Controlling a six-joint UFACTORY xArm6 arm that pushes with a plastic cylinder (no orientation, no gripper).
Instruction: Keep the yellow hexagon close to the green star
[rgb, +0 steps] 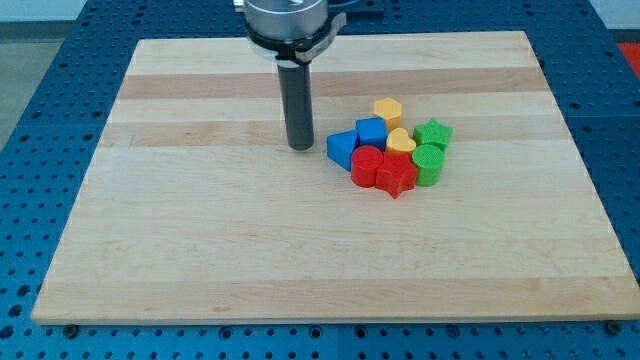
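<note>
My tip (301, 146) rests on the tabletop (200, 230), just left of the blue triangle (341, 149); my tool is a bare rod, holding nothing. The yellow hexagon (388, 110) sits at the cluster's top, near the green star (433, 133). Pushing rightward through the blue blocks could shove the cluster and split that pair.

one camera looks down at a slant from the view's bottom, perhaps mid-distance, over the whole wooden board (200, 250).
</note>
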